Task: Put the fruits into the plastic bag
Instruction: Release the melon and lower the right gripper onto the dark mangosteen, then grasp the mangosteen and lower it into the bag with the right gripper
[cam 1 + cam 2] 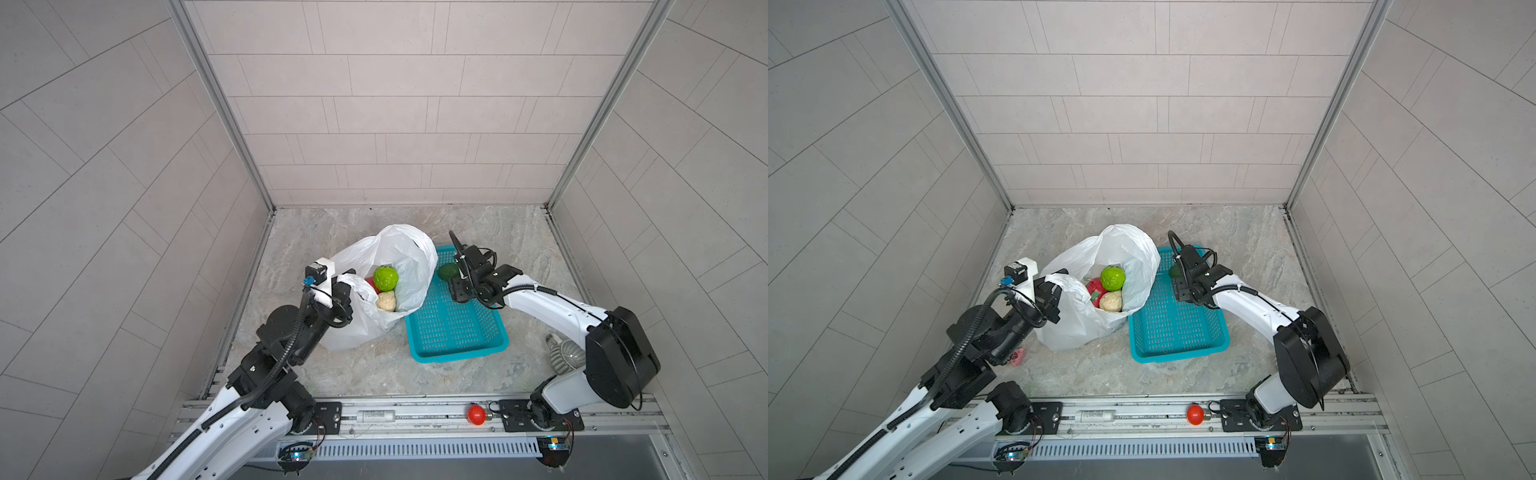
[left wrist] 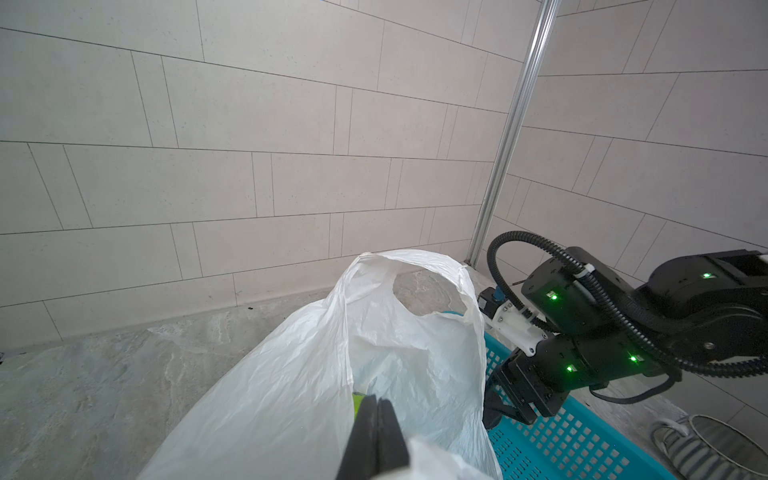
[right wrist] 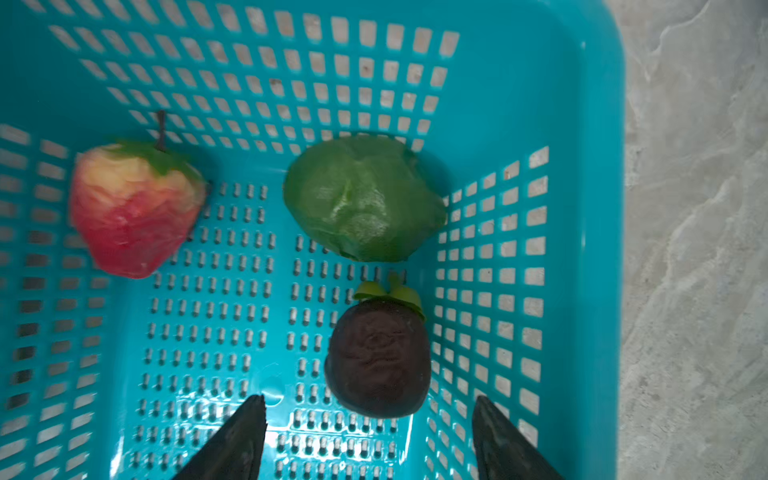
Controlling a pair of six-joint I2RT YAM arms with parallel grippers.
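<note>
The white plastic bag [image 1: 401, 249] stands open left of the teal basket [image 1: 457, 332]. Inside it lie a bright green bumpy ball [image 1: 385, 278], a cream knobbly ball [image 1: 386, 300] and a red dragon fruit [image 1: 1094, 289]. My left gripper [image 2: 376, 405] is shut on the bag's near rim and holds the mouth up. My right gripper [image 3: 369, 401] hangs open over the basket's far end. Below it rest a black oval fruit [image 3: 378, 357], just ahead of the fingertips, a dark green avocado [image 3: 363, 199] and a red-pink fruit [image 3: 133, 208]. Nothing is between the right fingers.
A glossy red ball with a metal stub [image 1: 476, 414] lies on the front rail. A small pink trinket [image 1: 1017, 356] sits on the floor by the left arm. A grey ribbed object [image 1: 563, 353] lies beside the right arm. Tiled walls close in three sides.
</note>
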